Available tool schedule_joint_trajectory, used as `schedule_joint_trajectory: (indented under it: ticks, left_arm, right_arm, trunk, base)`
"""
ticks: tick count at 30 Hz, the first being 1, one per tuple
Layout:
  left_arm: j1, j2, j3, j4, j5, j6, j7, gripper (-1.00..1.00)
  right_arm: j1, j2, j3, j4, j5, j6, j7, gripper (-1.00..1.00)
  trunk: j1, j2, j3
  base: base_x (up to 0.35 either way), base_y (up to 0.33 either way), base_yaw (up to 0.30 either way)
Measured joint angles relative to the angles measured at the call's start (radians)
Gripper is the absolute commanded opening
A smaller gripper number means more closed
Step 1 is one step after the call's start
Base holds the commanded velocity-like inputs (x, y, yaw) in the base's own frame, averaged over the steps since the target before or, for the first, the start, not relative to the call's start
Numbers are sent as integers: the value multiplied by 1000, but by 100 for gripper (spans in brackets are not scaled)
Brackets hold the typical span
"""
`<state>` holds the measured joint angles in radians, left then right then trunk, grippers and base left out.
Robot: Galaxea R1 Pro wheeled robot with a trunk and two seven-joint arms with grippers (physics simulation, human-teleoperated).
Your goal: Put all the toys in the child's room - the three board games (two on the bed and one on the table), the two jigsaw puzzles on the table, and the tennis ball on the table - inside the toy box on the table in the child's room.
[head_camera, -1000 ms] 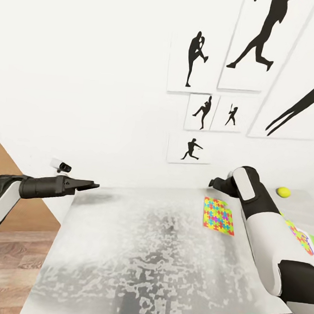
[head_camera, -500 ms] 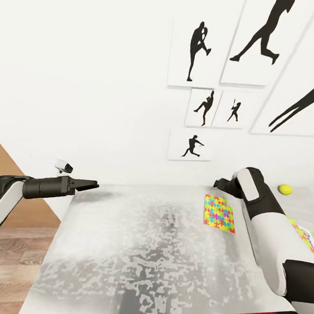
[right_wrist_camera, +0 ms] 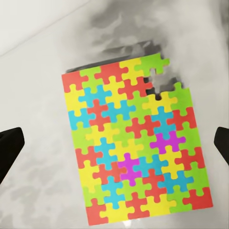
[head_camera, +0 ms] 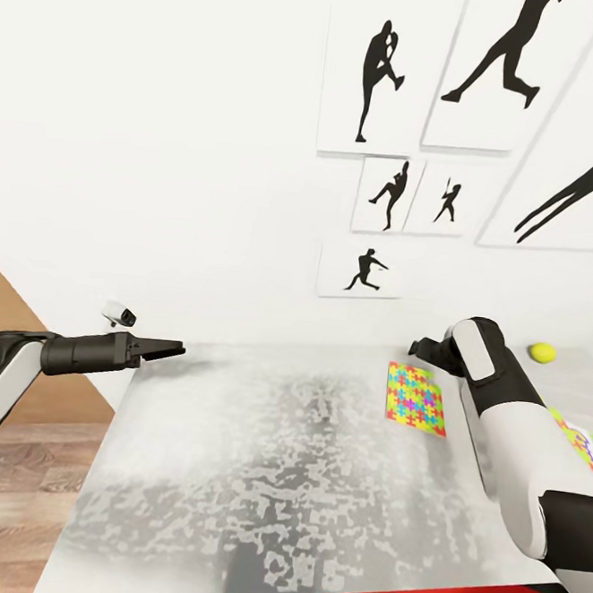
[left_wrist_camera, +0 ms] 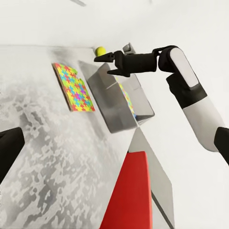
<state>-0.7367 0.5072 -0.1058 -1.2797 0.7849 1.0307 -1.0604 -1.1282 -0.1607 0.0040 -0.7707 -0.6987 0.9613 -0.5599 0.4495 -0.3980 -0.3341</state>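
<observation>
Multicoloured jigsaw puzzle [head_camera: 416, 400] lies flat on the pale table [head_camera: 254, 473], just beside the grey toy box [left_wrist_camera: 117, 107]. Right claw [left_wrist_camera: 106, 65] hovers above the puzzle, fingers spread wide, holding nothing. Tennis ball [head_camera: 542, 352] rests beyond the toy box. Left claw [head_camera: 171, 350] hangs off the table's far end from the puzzle; its opening cannot be told.

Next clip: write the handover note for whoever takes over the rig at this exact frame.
Right claw: open, empty, above the jigsaw puzzle, which lies flat on the table beside the toy box.
Left claw: by the table's far left corner, nothing seen in it; open or shut unclear.
Tennis ball: on the table beyond the box.
Done: something flat and colourful lies in the box; which toys, cannot tell.
Left: at least this puzzle and the ball.
</observation>
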Motion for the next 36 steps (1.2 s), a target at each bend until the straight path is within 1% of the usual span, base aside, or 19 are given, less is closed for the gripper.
schedule_joint_trajectory:
  ticks: [27, 33, 36]
  left_arm:
    - [0, 6, 2, 1, 0, 0, -2, 100]
    - [1, 6, 2, 2, 1, -1, -2, 100]
    - [1, 6, 2, 1, 0, -1, -2, 100]
  right_arm:
    - [-5, 1, -1, -2, 1, 0, 0, 100]
    - [-35, 1, 0, -1, 0, 0, 0, 100]
    - [-41, 1, 0, -1, 0, 0, 0, 100]
  trunk:
    - [0, 0, -45]
    - [0, 0, -54]
    - [0, 0, -59]
  base:
    - [0, 0, 0]
    - [0, 0, 0]
    - [0, 0, 0]
